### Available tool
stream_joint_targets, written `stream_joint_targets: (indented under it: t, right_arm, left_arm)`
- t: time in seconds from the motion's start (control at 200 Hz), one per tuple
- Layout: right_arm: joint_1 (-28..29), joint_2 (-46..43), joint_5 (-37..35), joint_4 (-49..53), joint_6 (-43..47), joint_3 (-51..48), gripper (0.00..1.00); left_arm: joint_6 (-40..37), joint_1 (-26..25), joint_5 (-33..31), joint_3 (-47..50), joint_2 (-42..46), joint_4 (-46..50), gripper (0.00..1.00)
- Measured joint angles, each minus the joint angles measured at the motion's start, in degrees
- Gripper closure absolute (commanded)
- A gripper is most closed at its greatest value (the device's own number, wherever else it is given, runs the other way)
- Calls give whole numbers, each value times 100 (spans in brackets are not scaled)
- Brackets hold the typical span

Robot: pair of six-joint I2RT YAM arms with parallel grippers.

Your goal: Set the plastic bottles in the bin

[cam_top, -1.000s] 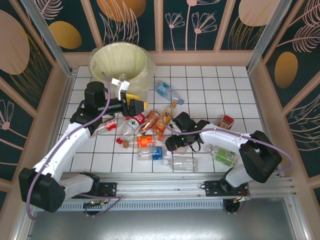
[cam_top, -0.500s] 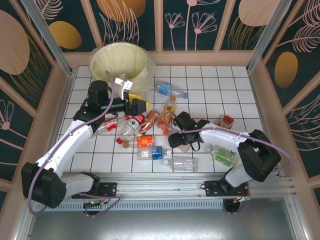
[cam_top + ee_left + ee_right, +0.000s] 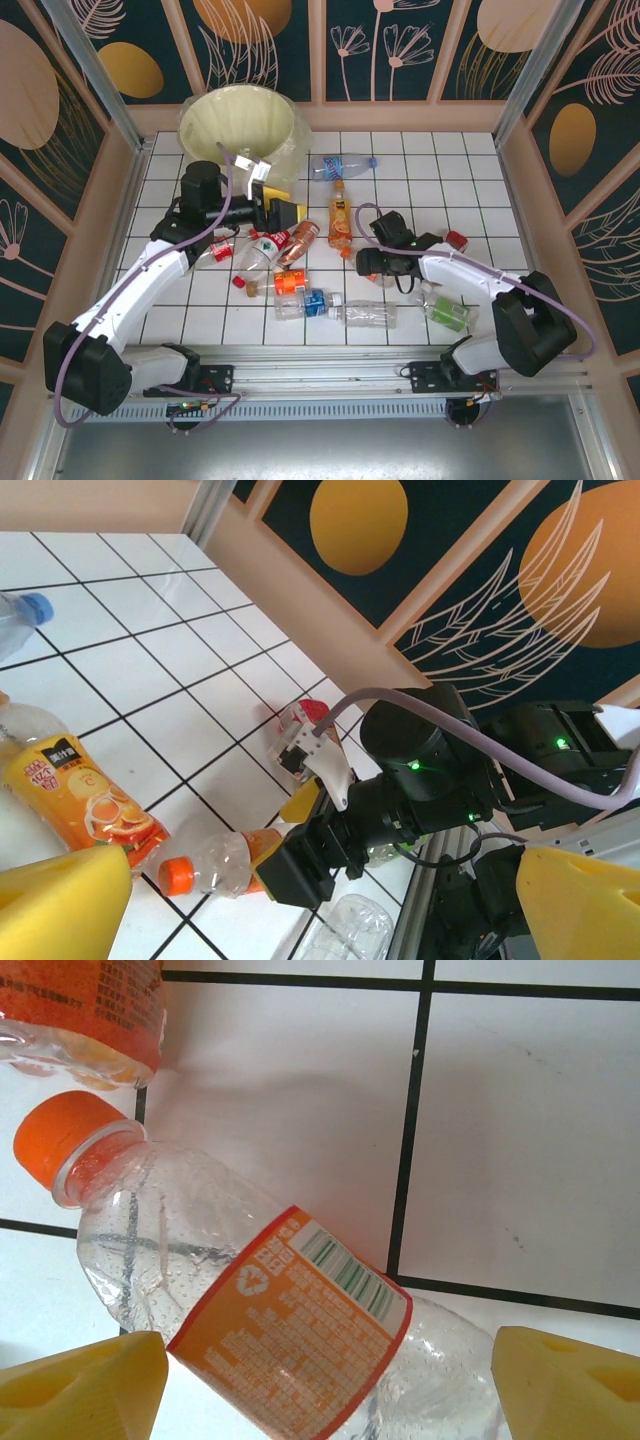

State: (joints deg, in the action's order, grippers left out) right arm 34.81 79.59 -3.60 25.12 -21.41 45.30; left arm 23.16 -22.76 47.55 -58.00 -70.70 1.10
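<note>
– Right wrist view: straddling a bottle [image 3: 150, 1230] with the right gripper [image 3: 330, 1385], setting 1 yellow pad [image 3: 80, 1390] at each side of its orange label [image 3: 290, 1335], down on the white tiles [image 3: 520, 1140]. Squeezing, or just flanking?

– Failing to tell. Spreading wide and seeming to brush the plastic on both sides, yet crushing nothing visibly.

– Advising what for the grab?

– Judging only: turning the wrist to meet the body squarely, given its slant between the pads. Closing on the labelled middle, not the neck. Squeezing gently, expecting thin plastic to buckle or squirt out. Lifting straight up, avoiding the 2nd bottle [image 3: 90, 1010] just beyond the orange cap [image 3: 65, 1130].

– Then heading where?

– Heading for the bin [image 3: 240, 125] at the far left corner, well apart from this grab, passing over the other bottles [image 3: 300, 283] scattered mid-table. Watching for the left gripper [image 3: 280, 203] too: hovering just in front of the bin, gaping wide, holding nothing.

– Hiding anything?

– Losing the bottle's base past the lower edge of the right wrist view. Struggling to pick that bottle out from above, tucked under the right arm [image 3: 450, 270]. Reading the bin's inside as even cream, so not telling whether anything is lying in it. Catching the right gripper in the left wrist view as a dark block over the bottle, without showing the pads' contact.
</note>
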Motion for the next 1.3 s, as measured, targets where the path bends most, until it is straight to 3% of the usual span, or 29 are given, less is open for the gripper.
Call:
stream_joint_targets:
  t: [0.48,0.746,1.301]
  right_arm:
    - [376,-39,280,85,332,-116,13]
    - [509,402,210,131,345,-66,13]
    - [774,494,39,-160,304,-236,24]
  left_arm:
    - [55,-94,-2,-96,-160,-116,2]
    - [70,-94,9,-96,-160,-140,1]
    - [269,-166,0,-258,-297,-221,1]
